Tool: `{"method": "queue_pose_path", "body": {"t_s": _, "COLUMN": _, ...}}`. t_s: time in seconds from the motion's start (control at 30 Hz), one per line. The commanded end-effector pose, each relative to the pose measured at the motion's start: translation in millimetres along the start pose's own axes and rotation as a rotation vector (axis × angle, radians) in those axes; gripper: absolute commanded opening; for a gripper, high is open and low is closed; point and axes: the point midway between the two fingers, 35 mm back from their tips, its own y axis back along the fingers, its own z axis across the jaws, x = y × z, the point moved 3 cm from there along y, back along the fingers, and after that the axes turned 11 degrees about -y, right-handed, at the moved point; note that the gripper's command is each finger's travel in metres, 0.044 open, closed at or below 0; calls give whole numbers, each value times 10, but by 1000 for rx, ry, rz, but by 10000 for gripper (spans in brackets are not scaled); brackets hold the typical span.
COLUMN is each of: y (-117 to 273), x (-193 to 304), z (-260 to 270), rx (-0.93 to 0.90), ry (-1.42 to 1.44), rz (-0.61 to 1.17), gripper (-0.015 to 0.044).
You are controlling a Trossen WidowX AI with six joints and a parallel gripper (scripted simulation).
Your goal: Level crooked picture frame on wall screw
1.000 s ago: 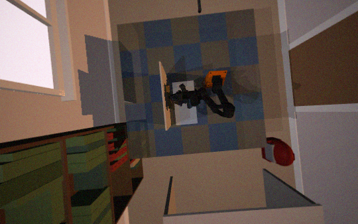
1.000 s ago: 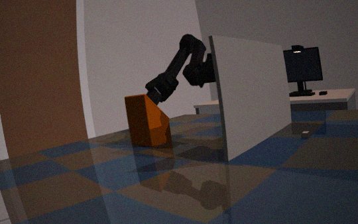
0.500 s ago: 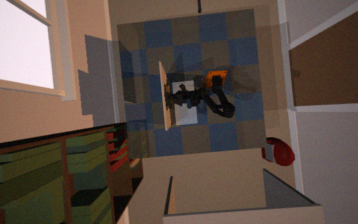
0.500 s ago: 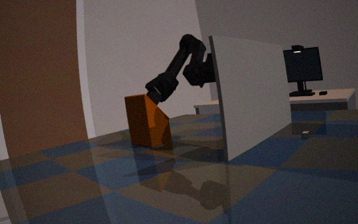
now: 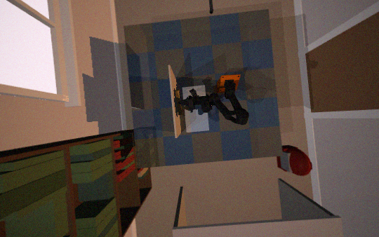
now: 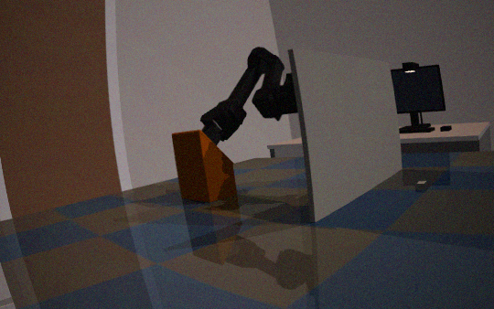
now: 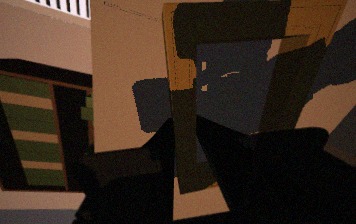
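Note:
The picture frame [image 5: 177, 94] [image 7: 181, 75] hangs on the front of the upright pale panel [image 5: 172, 78] [image 6: 349, 119] [image 7: 125, 45]. It has an orange-brown border around a dark blue-grey middle, and much of it is in shadow. My gripper [image 5: 178, 102] [image 7: 183, 120] is shut on the frame's left side bar as the wrist view shows it, low on that bar. The black fingers stand on either side of the bar. The screw and the notched strip are hidden. The wrist view is tilted, so I cannot tell how level the frame is. In the exterior view the panel hides the frame and fingers.
The arm rises from an orange base block [image 5: 229, 82] [image 6: 197, 169] in front of the panel. A white sheet [image 5: 197, 120] lies beneath the arm. A shelf unit with green boxes [image 5: 91, 165] [image 7: 32, 135] stands beyond the panel's left side. A monitor [image 6: 418, 89] stands on a desk behind.

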Motion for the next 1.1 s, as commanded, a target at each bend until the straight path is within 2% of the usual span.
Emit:
{"method": "queue_pose_path", "body": {"t_s": 0.0, "y": -2, "x": 7, "z": -3, "rx": 2, "ry": 3, "rz": 3, "gripper": 0}}
{"method": "queue_pose_path", "body": {"t_s": 1.07, "y": -1, "x": 15, "z": 85, "rx": 2, "ry": 4, "rz": 3, "gripper": 0}}
